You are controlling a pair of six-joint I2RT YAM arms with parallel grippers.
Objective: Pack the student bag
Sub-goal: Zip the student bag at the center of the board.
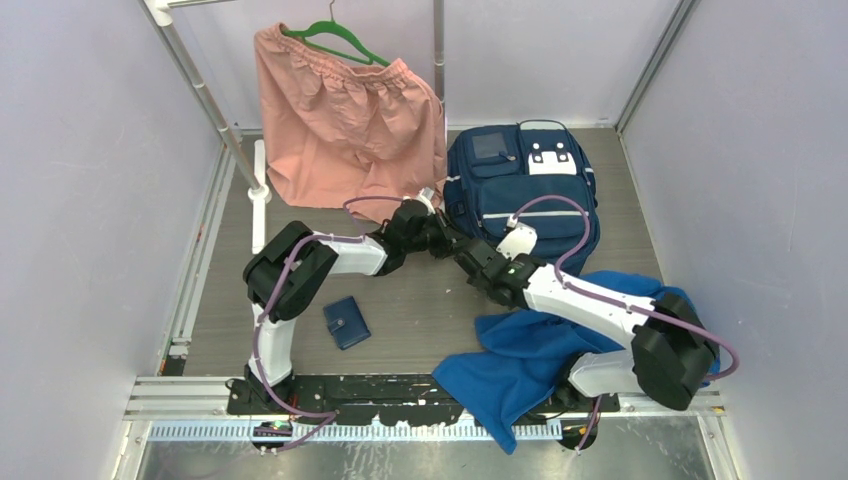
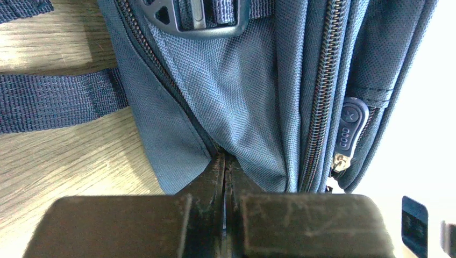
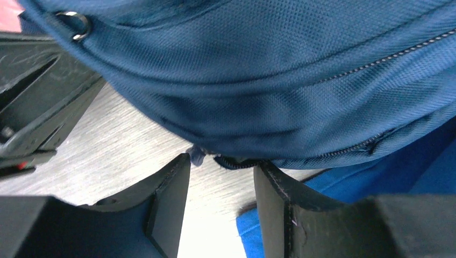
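Working on: the student bag (image 1: 505, 190). It's lying flat on the table (image 1: 400, 300), a little right of centre, just past both my wrists.
Bag's long axis: running near-to-far, with the pocket end pointing at the back wall and the bottom edge facing me.
Left gripper (image 2: 225, 164): clamped tight, pinching the bag's fabric at its near-left corner, right where a zipper track (image 2: 161, 70) is running down into my jaws.
Right gripper (image 3: 220, 177): jaws standing partly apart and gripping nothing. They're sitting either side of the zipper end (image 3: 231, 161) on the bag's bottom edge, and I can't tell if they're touching it.
Which way from my hands: the bag is stretching away from both. Both are crowding that same near corner, but only the left is actually on it.
Next move, I reckon: left is anchoring the corner so right can close on the zip and drag along the track, not across it.
Waiting to go in, looks like: blue cloth (image 1: 520, 350) under my right arm, wallet (image 1: 346, 322) by my left arm, pink shorts (image 1: 340, 120) hanging at the back.
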